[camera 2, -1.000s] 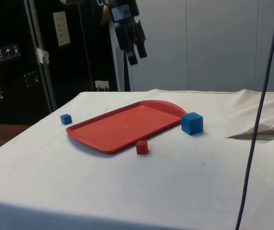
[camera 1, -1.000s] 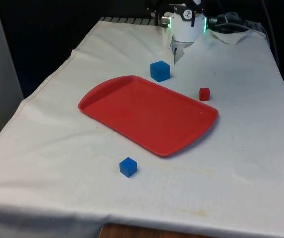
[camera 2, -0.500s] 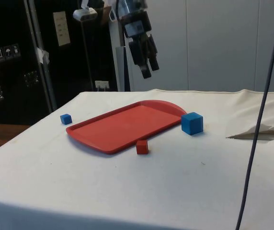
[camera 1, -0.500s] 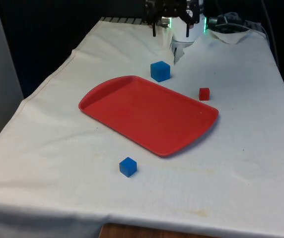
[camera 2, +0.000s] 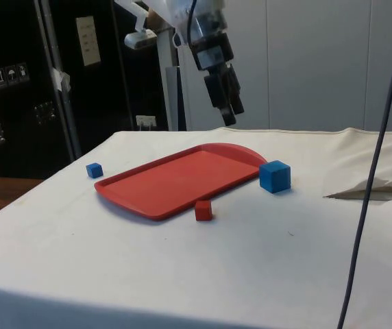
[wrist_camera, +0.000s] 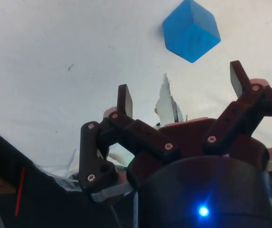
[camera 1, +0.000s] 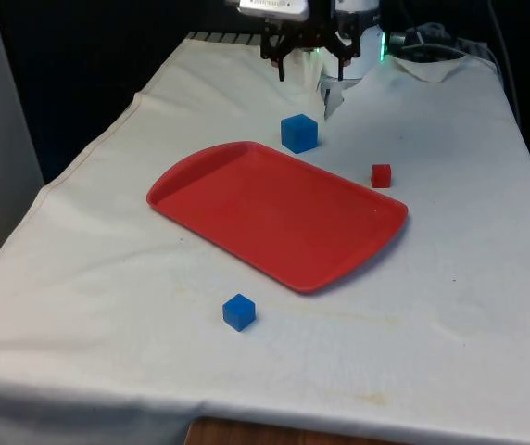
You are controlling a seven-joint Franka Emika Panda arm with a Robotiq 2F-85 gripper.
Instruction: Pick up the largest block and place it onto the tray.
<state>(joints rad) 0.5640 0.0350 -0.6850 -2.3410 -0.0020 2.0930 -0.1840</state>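
Largest block (camera 1: 299,133) — the big blue cube — sits on the white-clothed surface (camera 1: 107,241) just beside the far edge of the red tray (camera 1: 274,211), apart from it and untouched. It looks like a rigid, light piece with flat, smooth faces and crisp edges, so I judge it will not deform or break; the main risk is a slip or a twist if it is pinched across corners. The best hold is square across two opposite side faces, low enough to seat the pads fully. The gripper (camera 2: 231,110) hangs in the air above and to the tray side of the cube, its jaws spread wide and empty. Smaller still, a little blue cube (camera 1: 238,311) lies near the tray's close edge, and a small red cube (camera 1: 381,175) rests by the tray's corner on the front view's right — neither is the target.
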